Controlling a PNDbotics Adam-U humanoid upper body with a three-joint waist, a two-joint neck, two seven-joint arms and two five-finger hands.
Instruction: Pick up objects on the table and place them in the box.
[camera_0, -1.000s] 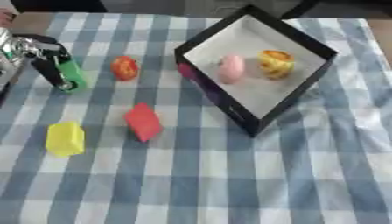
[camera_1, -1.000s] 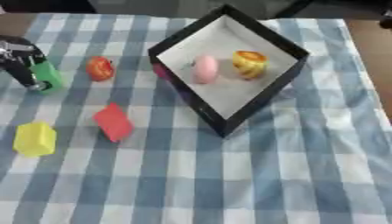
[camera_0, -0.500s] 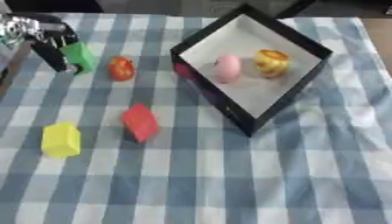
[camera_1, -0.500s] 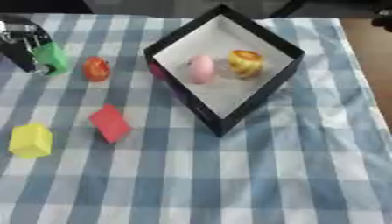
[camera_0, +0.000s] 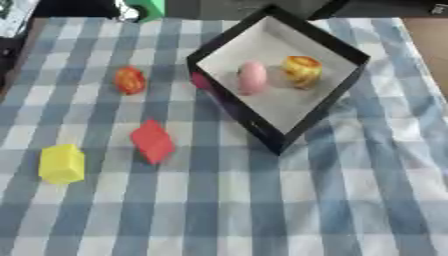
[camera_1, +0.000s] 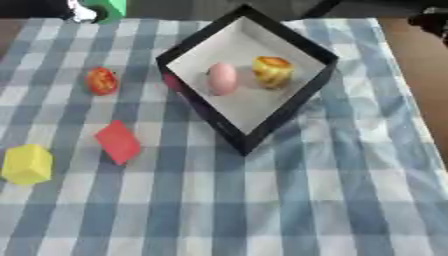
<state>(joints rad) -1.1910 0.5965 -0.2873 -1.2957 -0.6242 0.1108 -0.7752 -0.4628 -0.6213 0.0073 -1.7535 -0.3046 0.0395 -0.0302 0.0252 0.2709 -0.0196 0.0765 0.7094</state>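
My left hand (camera_0: 125, 11) shows only as a small pale part at the top edge, shut on a green block (camera_0: 147, 7) that it holds high over the table's far left. The black box (camera_0: 262, 132) with a white floor stands at the centre right, turned like a diamond. Inside it lie a pink egg shape (camera_0: 252, 77) and a yellow-orange object (camera_0: 302, 70). On the checked cloth lie an orange-red round object (camera_0: 129, 80), a red block (camera_0: 152, 141) and a yellow block (camera_0: 61, 163). My right hand shows only at the upper right edge of my right eye's view.
A magenta patch (camera_0: 199, 80) shows against the box's outer left wall. The blue-and-white checked cloth (camera_0: 262, 210) covers the table. Past the table's right edge at the upper right is the dark shape (camera_1: 432, 21) of my right hand.
My left hand has carried the green block up and to the right, from beside the orange-red object to the top edge of the view. The other objects have stayed put.
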